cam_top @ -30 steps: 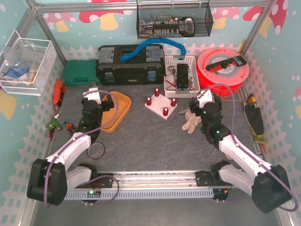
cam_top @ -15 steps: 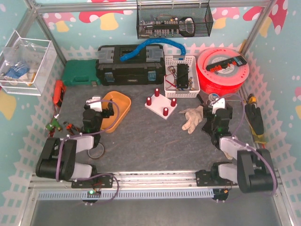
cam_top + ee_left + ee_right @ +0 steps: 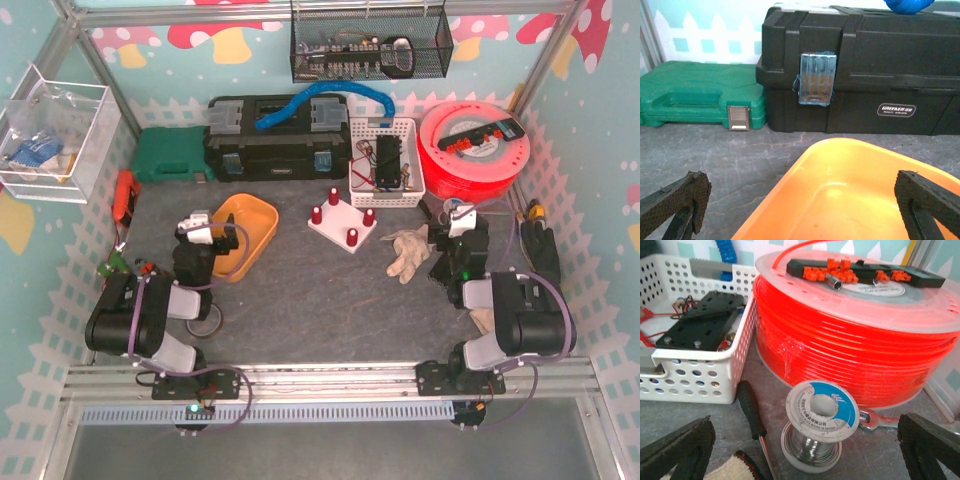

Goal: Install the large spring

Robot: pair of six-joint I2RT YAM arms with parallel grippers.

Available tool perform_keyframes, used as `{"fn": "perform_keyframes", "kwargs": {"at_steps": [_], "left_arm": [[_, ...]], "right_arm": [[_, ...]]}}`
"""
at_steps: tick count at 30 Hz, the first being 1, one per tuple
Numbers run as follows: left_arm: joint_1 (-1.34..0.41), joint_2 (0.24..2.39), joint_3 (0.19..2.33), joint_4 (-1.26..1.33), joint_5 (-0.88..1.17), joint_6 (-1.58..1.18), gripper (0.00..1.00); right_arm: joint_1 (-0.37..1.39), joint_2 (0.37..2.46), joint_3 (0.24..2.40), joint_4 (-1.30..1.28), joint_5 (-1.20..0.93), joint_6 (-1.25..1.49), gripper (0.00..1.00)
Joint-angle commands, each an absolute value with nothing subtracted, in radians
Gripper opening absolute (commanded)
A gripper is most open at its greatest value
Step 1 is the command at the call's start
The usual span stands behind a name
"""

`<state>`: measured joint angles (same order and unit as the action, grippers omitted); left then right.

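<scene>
Grey marbled table, here we go: green case and black toolbox at the back, white basket touching red spool, orange bin left, peg block and glove mid-table.

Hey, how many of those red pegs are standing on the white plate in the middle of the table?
4, all on the white base plate: far peg, left peg, right peg, near peg. The top view shows the plate unobstructed, so none looks hidden.
</scene>
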<state>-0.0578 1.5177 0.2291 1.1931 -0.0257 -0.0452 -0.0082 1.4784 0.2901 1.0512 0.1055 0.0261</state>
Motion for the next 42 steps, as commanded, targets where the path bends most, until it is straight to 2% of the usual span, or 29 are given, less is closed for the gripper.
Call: {"fn": "perform_keyframes", "kwargs": {"at_steps": [1, 3, 42], "left_arm": [[-0.051, 1.528, 0.225, 1.283, -0.014, -0.063, 0.99], [-0.051, 1.526, 0.226, 1.277, -0.013, -0.063, 0.99], [-0.051, 1.525, 0.229, 1.272, -0.012, -0.063, 0.99]], "right_arm": [[-0.028, 1.49, 0.231, 1.233, 0.023, 0.033, 0.99], [-0.028, 1.515, 0.196, 1.328, 0.009, 0.028, 0.99], [-0.025, 1.51, 0.202, 1.3, 0.025, 0.026, 0.99]]}}
